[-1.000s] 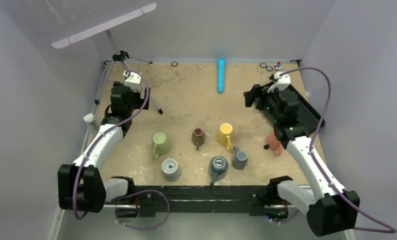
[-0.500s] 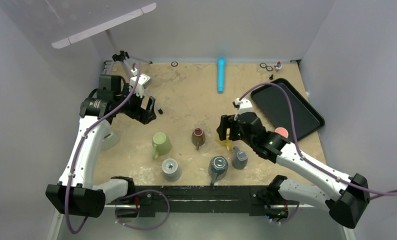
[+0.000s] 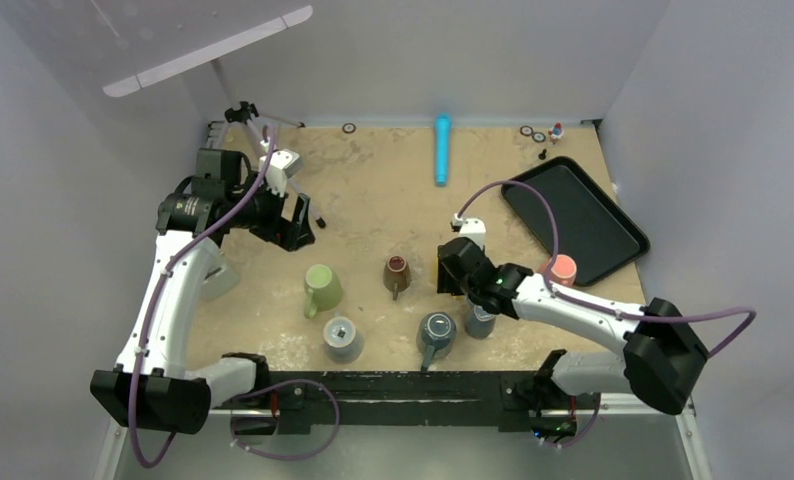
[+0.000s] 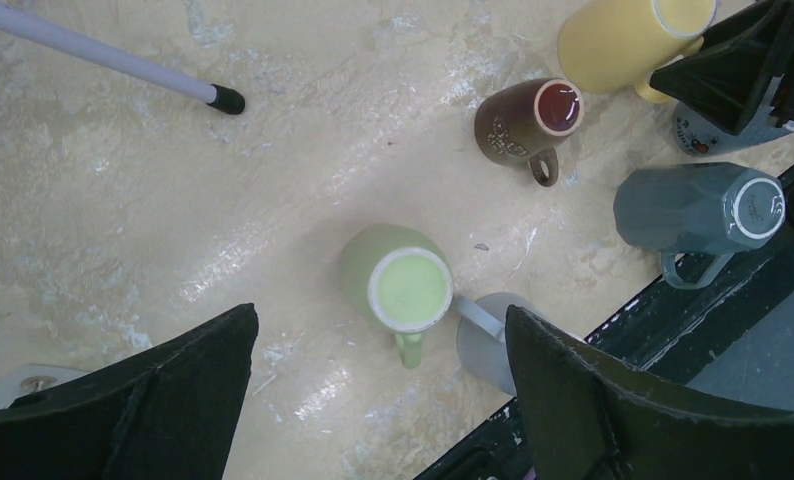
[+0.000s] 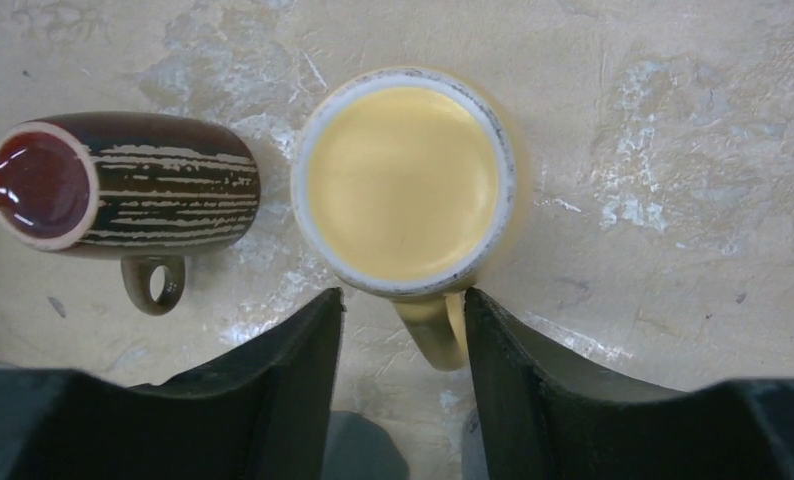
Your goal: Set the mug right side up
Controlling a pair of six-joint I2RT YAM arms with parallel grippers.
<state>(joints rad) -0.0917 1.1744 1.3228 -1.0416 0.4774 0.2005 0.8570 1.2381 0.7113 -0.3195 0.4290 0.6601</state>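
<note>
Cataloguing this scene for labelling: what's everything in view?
green mug: one, green, left of centre
brown mug: one, brown, centre, on its side
yellow mug: one, yellow, right of brown mug
grey mug: one, grey, near edge
teal mug: one, dark teal, near edge
blue-grey mug: one, blue-grey, beside teal mug
pink mug: one, pink, by tray's near corner
tray: one, black, far right
tube: one, cyan, far centre
tripod: one, grey legs, far left
small items: several, far edge, too small to tell
table: one, beige, under everything
left gripper: one, black, open, above far left
right gripper: one, black, fingers astride yellow mug's handle
</note>
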